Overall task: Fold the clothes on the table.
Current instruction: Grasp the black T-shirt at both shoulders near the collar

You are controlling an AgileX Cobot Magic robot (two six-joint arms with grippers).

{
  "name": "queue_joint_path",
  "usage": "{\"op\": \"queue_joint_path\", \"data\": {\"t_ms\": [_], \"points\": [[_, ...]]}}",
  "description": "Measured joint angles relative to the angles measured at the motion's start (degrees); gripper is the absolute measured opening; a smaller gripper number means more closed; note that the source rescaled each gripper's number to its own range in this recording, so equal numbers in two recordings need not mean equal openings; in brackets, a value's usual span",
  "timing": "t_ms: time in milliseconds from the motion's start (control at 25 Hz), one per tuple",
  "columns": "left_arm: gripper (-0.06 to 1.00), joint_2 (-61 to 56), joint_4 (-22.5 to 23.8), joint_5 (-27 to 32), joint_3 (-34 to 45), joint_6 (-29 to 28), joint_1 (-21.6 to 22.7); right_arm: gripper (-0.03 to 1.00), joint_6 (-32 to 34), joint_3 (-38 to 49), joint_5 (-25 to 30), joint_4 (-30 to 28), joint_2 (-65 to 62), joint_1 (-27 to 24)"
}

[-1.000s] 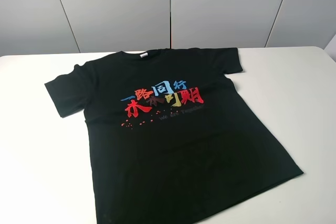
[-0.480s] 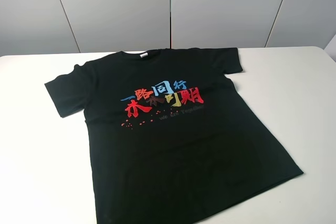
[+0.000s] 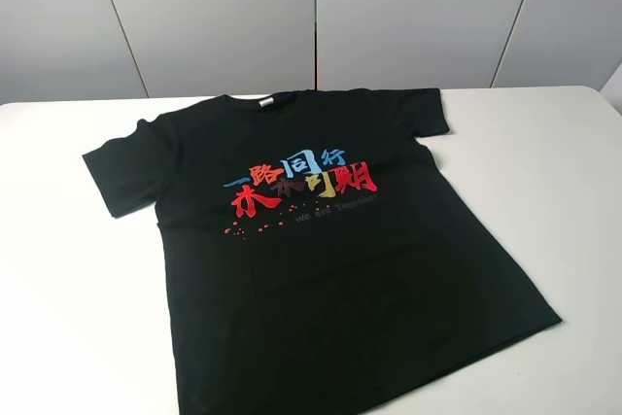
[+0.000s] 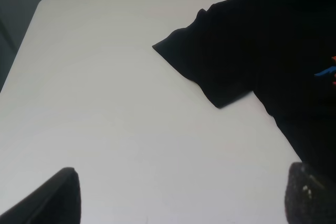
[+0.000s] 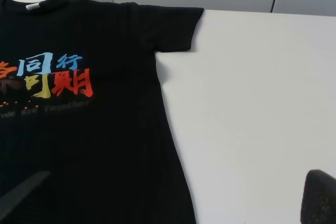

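Observation:
The clothes are one black T-shirt lying flat, chest up, on the white table, collar toward the far edge and hem toward the near edge. Red, blue and yellow characters run across its chest. Neither arm shows in the exterior high view. In the left wrist view the left gripper is open above bare table, short of the shirt's sleeve. The right gripper is open too, one finger over the table and the other over the shirt's body. Nothing sits between either pair of fingers.
Grey wall panels stand behind the table's far edge. White table top lies to the left of the shirt and more of it to the right. A rounded table corner shows in the left wrist view.

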Motion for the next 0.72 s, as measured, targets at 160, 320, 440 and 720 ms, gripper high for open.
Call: {"op": "queue_joint_path", "data": {"t_ms": [160,320,440,720], "points": [[1.00,0.00,0.22,0.00,0.00,-0.10,0.00,1.00,0.00,0.00,0.00,0.00,0.00,0.00],[1.00,0.00,0.22,0.00,0.00,-0.10,0.00,1.00,0.00,0.00,0.00,0.12,0.00,0.00],[1.00,0.00,-0.54,0.00,0.00,0.01,0.00,1.00,0.44,0.00,0.00,0.12,0.00,0.00],[1.00,9.97,-0.56,0.41,-6.58,3.77,0.00,1.00,2.47,-4.73,-0.92,0.48,6.82,0.00]]}}
